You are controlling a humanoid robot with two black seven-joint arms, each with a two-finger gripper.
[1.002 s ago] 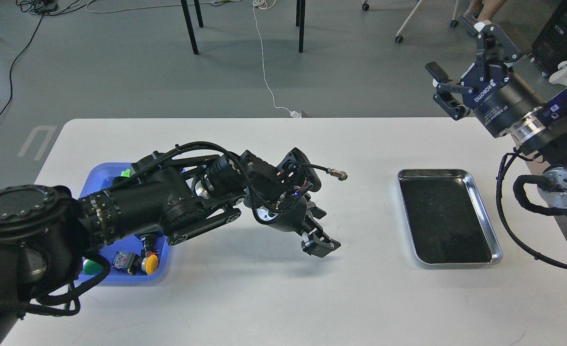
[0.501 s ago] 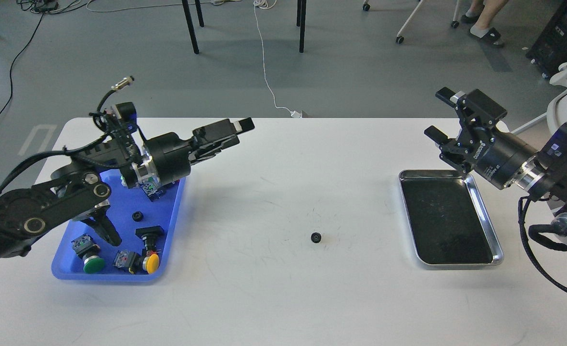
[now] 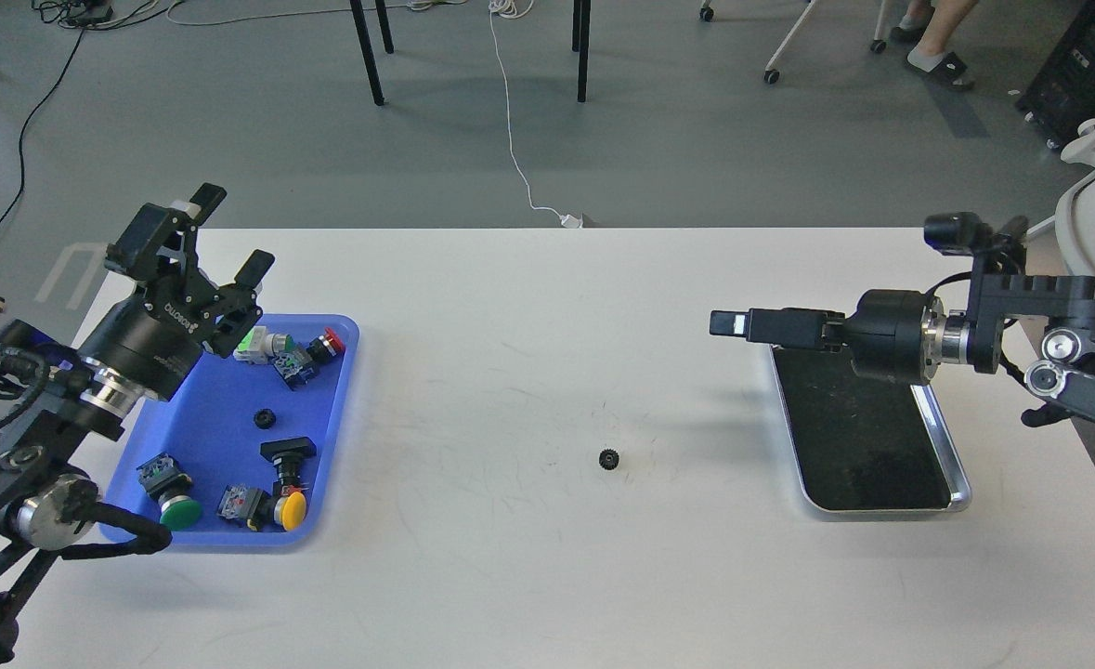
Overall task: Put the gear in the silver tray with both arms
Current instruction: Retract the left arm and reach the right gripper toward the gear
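- We saw a small black gear (image 3: 610, 458) lying alone on the white table (image 3: 547, 576), roughly midway between the blue tray (image 3: 222, 530) on the left and the silver tray (image 3: 956, 465) on the right, touching neither.
- Our left gripper (image 3: 215, 249), which a second earlier had reached low over the table's middle, had pulled back above the far-left corner of the blue tray; its fingers stood spread and held nothing.
- Our right gripper (image 3: 725, 322), raised and off to the side a second before, had swung in level over the silver tray's far edge, pointing left toward the table's middle. It was seen side-on as one dark bar, so we could not tell whether its fingers were apart or together; nothing showed at its tip.
- The blue tray still held push-buttons (image 3: 280, 506) and a second small gear (image 3: 265, 419).
- We judged that the left arm had finished setting the gear down within reach, and that the right arm's pickup came next; the silver tray's dark floor held nothing.
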